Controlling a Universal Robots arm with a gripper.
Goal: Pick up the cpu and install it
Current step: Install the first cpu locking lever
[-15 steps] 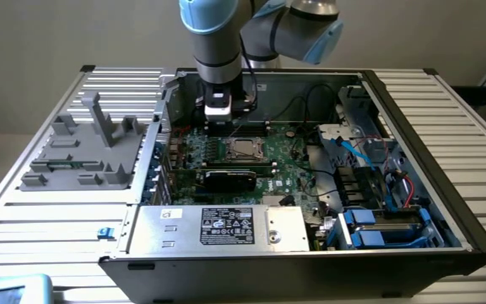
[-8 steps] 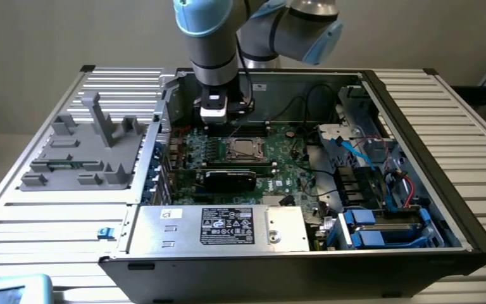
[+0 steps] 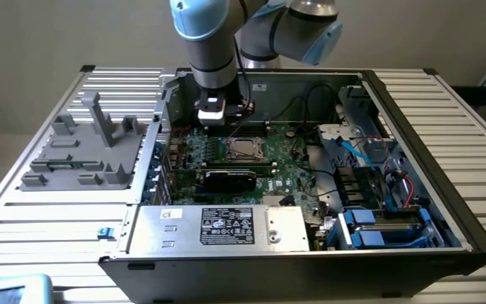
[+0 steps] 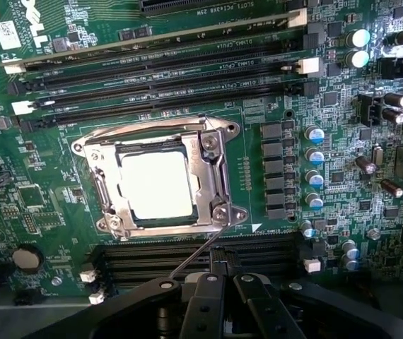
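The cpu [image 4: 155, 185], a flat square chip with a bright silver top, lies inside the metal socket frame [image 4: 212, 173] on the green motherboard [image 4: 39, 212]. In the exterior view the cpu [image 3: 242, 148] sits in the middle of the board inside the open computer case. My gripper [image 4: 221, 267] is shut, its black fingers pressed together just off the socket's edge, with nothing visibly between them. The socket's thin wire lever [image 4: 194, 256] slants from the frame's corner toward the fingertips. From the exterior view, my gripper [image 3: 223, 123] hangs over the board just behind the socket.
Rows of memory slots [image 4: 159, 78] run on both sides of the socket. A black graphics card [image 3: 230, 178] lies in front of it, then the silver power supply box [image 3: 218, 227]. Cables and blue drive bays [image 3: 386, 228] fill the case's right. A grey fixture [image 3: 83, 152] stands outside, left.
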